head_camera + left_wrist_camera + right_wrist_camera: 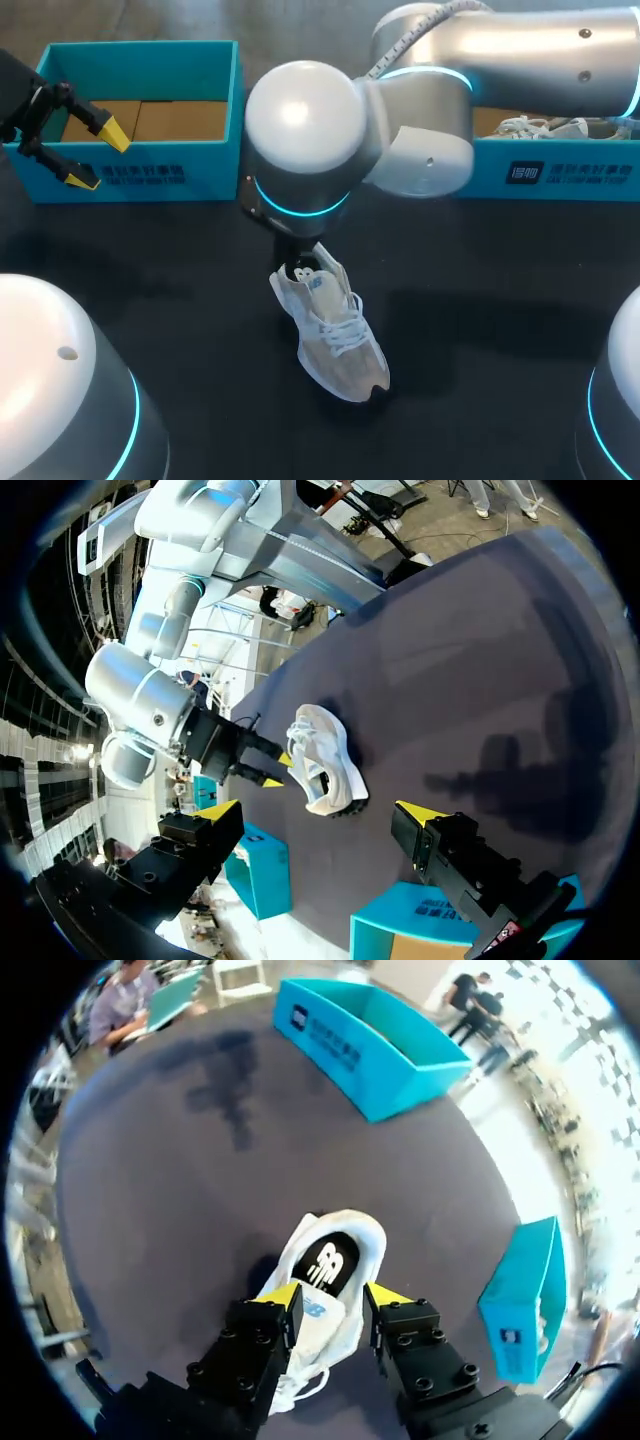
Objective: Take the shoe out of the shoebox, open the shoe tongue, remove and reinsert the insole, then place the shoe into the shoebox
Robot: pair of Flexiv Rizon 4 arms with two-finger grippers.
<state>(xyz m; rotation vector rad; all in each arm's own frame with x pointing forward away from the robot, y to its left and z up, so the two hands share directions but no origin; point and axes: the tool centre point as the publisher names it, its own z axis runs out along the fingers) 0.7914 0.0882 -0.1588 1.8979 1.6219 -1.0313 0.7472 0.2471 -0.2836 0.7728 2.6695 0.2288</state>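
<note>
A white mesh shoe (335,335) lies upright on the black table, toe toward the front, with its dark insole (328,1258) showing in the opening. My right gripper (333,1298) hangs over the heel end. Its yellow-tipped fingers (283,1296) stand apart, straddling the tongue and collar without clamping them. In the head view the arm's big joint hides most of that gripper (300,265). The left wrist view shows it at the shoe (325,755) from the side. My left gripper (100,155) stands wide open at the far left, in front of the left teal shoebox (140,172), holding nothing.
A second teal shoebox (560,172) at the back right holds another white shoe (540,127). The left box shows only its brown cardboard floor (170,120). My right arm (500,50) stretches across the back from the right.
</note>
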